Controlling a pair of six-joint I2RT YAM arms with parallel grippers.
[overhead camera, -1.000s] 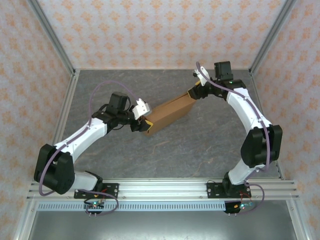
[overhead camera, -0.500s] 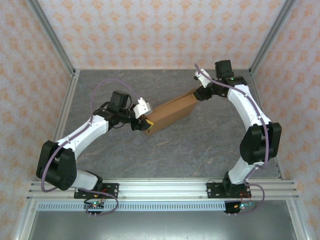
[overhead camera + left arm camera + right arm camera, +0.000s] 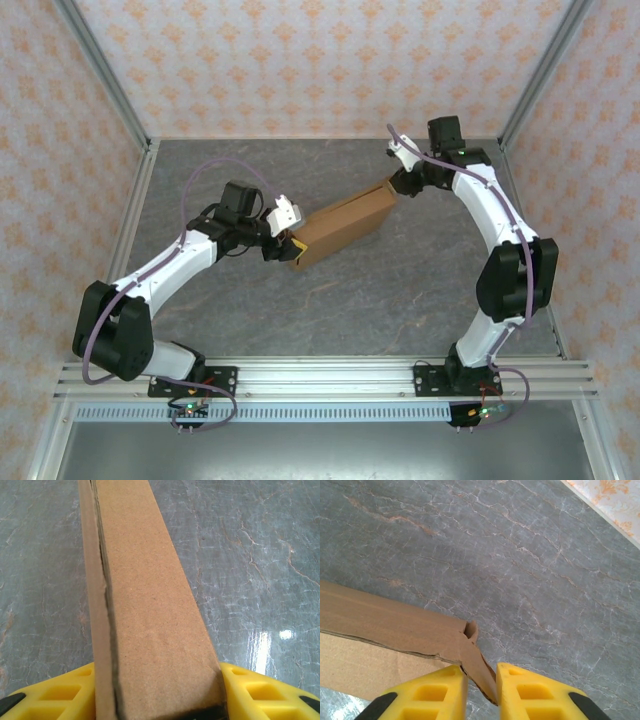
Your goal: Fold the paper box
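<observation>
My left claw (image 3: 157, 680) gripped one end of the box (image 3: 340, 228), at the middle of the table (image 3: 400, 300). My right claw (image 3: 481, 680) sat nearly shut around its corner flap (image 3: 473, 656); whether it pinched, I could not tell. Risk: a skewed pinch could tear that flap.

The grey, marble-veined table (image 3: 400, 290) has the box (image 3: 340, 228) at its middle, slanting near-left to far-right; whether it rests there is unclear.
</observation>
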